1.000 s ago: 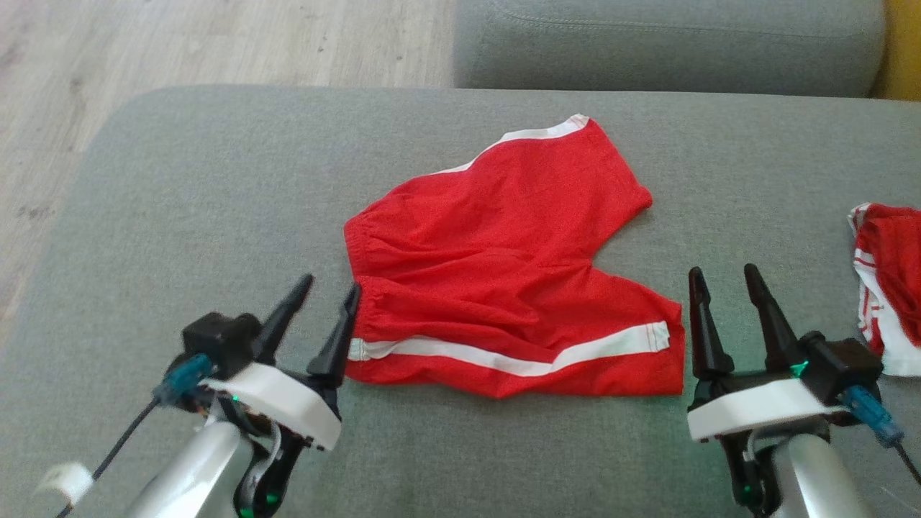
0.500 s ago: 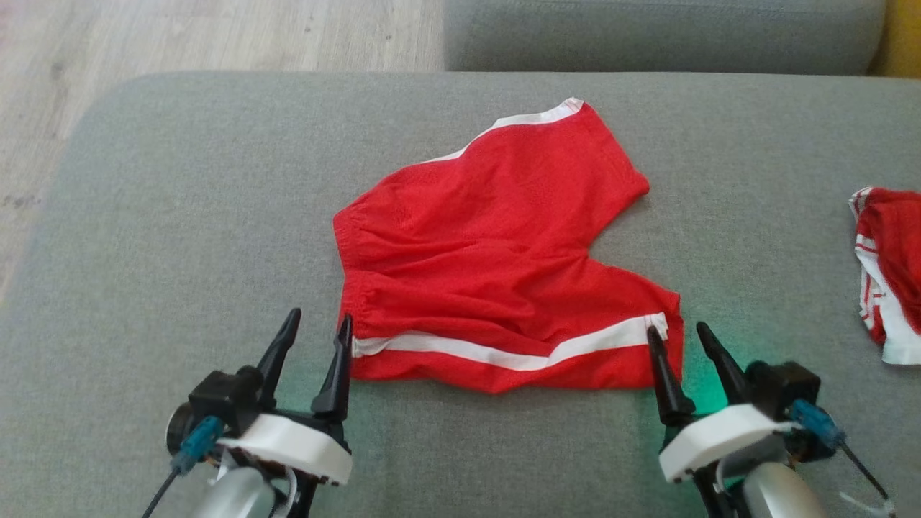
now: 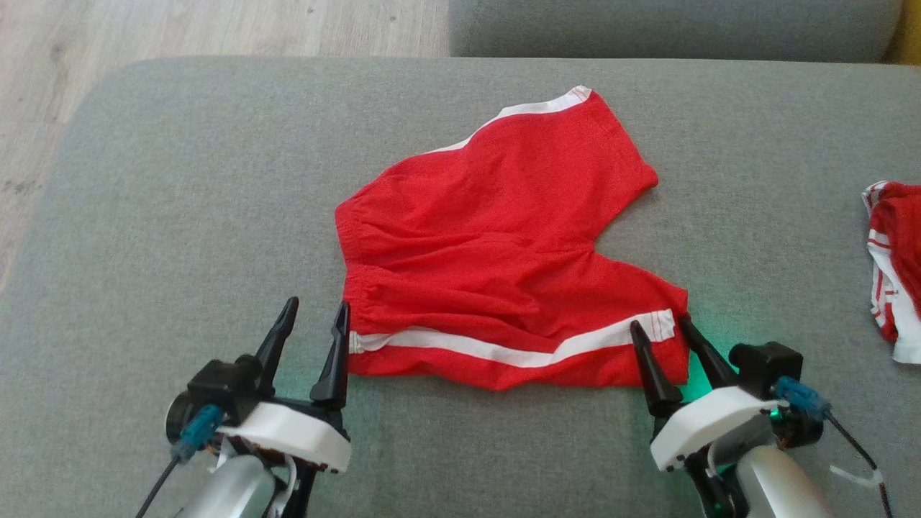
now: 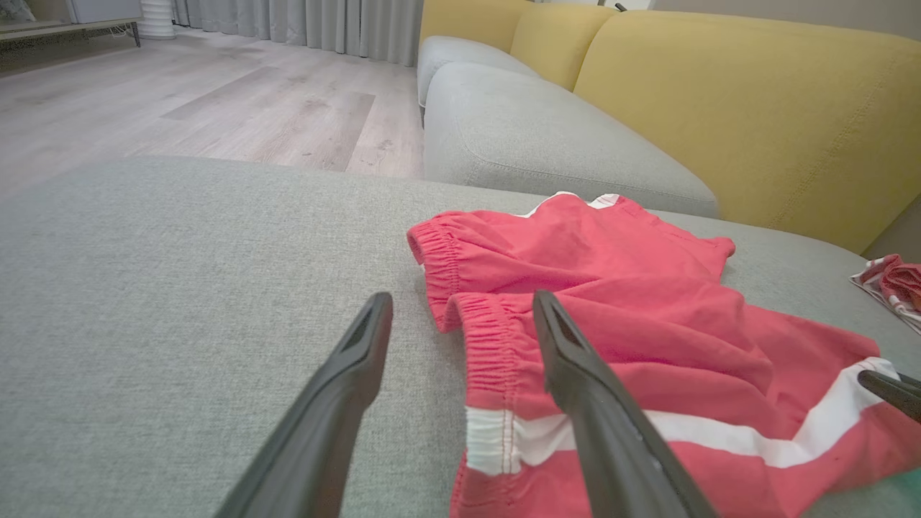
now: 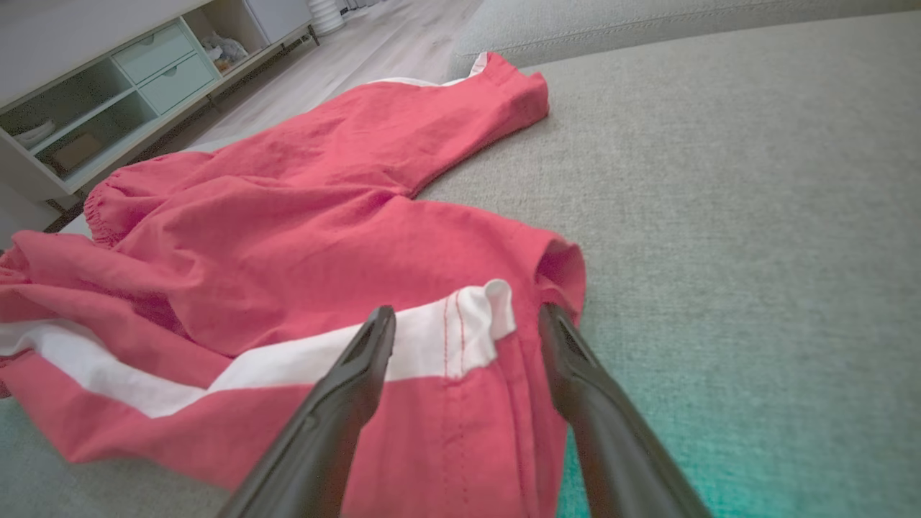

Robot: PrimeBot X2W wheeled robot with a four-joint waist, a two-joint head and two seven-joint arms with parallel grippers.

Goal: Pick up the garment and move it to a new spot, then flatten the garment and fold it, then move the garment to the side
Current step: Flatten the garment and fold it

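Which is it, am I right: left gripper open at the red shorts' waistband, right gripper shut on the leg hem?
Not quite. The right gripper is open, not shut: the right wrist view shows its fingers apart astride the leg hem. The left gripper is open at the waistband of the red shorts.

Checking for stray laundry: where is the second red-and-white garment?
In the head view, the crumpled red-and-white garment lies at the right edge on the grey cushion, apart from the red shorts and right of the right gripper.

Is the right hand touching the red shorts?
Cannot tell: in the right wrist view the right hand straddles the red shorts at the hem, but contact isn't visible.
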